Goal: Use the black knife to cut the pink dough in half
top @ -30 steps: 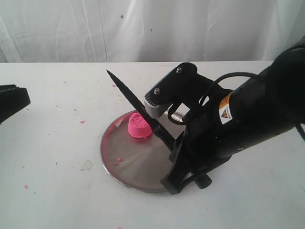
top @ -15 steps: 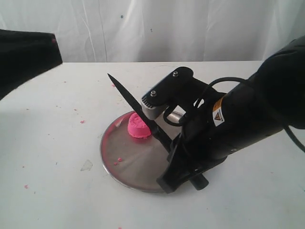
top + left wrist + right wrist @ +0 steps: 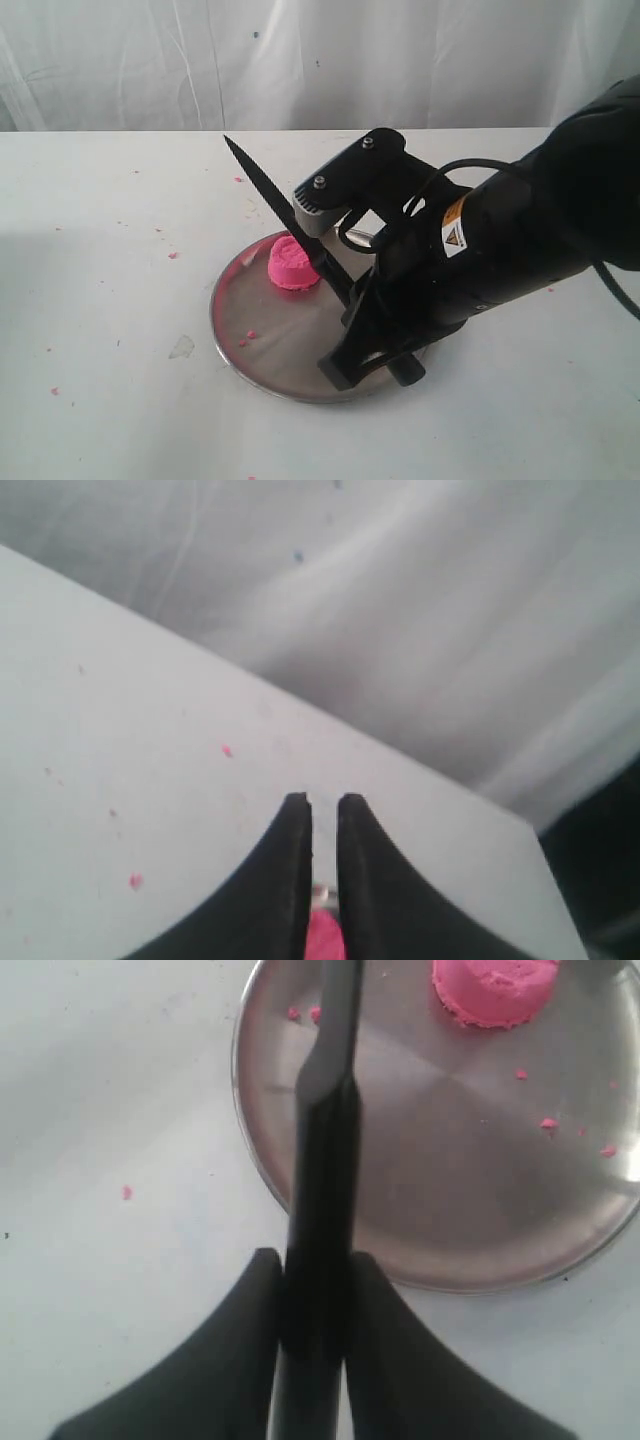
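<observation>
Right wrist view: the slim black knife [image 3: 325, 1110] is clamped in the right gripper [image 3: 312, 1290], while the squat bright pink dough cylinder [image 3: 495, 990] is left uncut.

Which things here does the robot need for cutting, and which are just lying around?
Needed: the pink dough, the black knife held in the right gripper, the steel plate.

Lying around: pink crumbs on the white table.
</observation>
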Robot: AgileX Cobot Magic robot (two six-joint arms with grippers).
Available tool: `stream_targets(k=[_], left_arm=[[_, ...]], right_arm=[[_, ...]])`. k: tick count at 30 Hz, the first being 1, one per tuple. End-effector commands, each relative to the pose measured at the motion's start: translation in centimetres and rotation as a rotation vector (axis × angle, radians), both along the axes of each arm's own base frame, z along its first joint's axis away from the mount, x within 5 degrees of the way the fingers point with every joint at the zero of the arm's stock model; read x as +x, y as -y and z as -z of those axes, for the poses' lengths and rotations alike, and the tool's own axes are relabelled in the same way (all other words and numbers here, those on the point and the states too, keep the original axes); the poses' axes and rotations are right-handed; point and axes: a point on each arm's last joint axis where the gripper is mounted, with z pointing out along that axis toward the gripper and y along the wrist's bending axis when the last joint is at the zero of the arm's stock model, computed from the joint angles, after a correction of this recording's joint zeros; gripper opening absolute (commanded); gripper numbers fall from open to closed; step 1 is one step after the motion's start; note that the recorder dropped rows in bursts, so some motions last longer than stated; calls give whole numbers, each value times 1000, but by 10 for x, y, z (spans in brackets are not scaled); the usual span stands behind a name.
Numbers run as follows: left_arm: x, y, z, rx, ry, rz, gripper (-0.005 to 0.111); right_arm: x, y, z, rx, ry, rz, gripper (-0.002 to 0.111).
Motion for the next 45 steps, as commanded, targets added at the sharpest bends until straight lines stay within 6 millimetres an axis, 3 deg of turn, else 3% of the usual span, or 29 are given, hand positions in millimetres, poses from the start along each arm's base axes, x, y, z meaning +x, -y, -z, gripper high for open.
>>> stream_targets(k=[1,6,8,13,16,19,23,28,34,37,45], left_arm=[[-15,-8,-48,63,206,-73,16],[-57,-8,-106,540,473,-55,16],[-72,-6,-112,669,490,-22,14],[-95,-4,-106,896,464,57,7],[-104,1,-101,934,449,135,6],[-112,13,-95,970,480,299,5],[-131,38,-93,1030,692,619,5],[-144,50,-89,910,777,816,5],[-137,52,-71,862,707,861,5],[-129,50,-64,830,672,812,5],[-105,34,-63,389,434,534,5]], right_arm=[[3,0,-2,14,21,12,0],[4,-1,-3,28,36,13,0],[5,-1,-3,32,39,13,0],[6,-2,-5,49,53,18,0],[6,-2,-5,51,54,20,0],[6,-2,-5,50,52,20,0],[6,-2,-4,46,49,19,0],[5,-1,-4,42,44,19,0],[5,-1,-4,42,44,19,0],[5,-1,-4,42,44,19,0],[5,-2,-4,46,42,21,0]])
